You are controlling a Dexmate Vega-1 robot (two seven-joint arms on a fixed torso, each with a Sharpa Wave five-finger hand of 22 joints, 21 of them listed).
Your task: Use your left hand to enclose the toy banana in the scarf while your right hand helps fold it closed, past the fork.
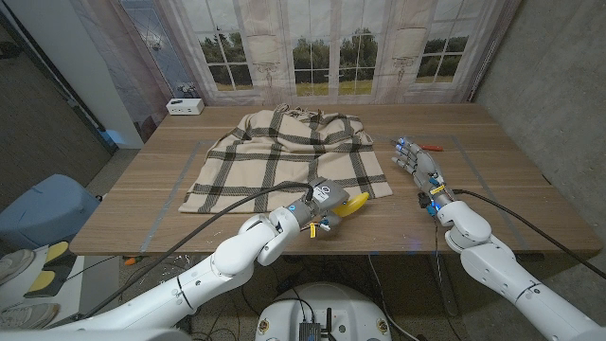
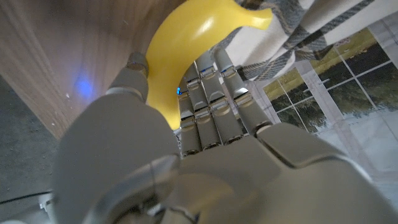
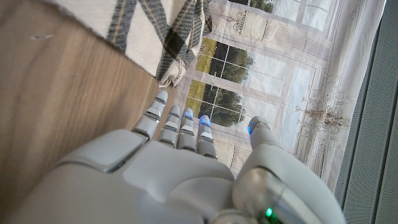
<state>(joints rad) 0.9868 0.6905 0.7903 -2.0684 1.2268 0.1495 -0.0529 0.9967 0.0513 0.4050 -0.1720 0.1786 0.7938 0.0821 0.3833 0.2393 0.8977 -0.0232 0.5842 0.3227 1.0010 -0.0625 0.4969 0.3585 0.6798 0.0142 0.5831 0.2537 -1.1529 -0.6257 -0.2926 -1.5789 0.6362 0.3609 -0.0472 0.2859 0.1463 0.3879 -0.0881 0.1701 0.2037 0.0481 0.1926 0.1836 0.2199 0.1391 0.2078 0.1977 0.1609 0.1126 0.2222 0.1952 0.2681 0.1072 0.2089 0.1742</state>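
Observation:
A cream scarf with dark plaid stripes (image 1: 284, 156) lies spread on the wooden table, bunched at its far end. At its near right corner my left hand (image 1: 322, 204) grips the yellow toy banana (image 1: 354, 206), whose end pokes out to the right. In the left wrist view the fingers curl around the banana (image 2: 186, 43), with the scarf (image 2: 298, 31) just beyond. My right hand (image 1: 419, 163) stands to the right of the scarf, fingers apart and holding nothing. The right wrist view shows this hand (image 3: 186, 162) beside the scarf edge (image 3: 155, 31). A small orange-handled item (image 1: 432, 147) lies just beyond the right hand.
A white box (image 1: 185, 107) sits at the table's far left corner by the curtained windows. Blue cushioned seating (image 1: 43, 213) stands left of the table. Bare wood (image 1: 511, 189) runs along the right side and the near edge.

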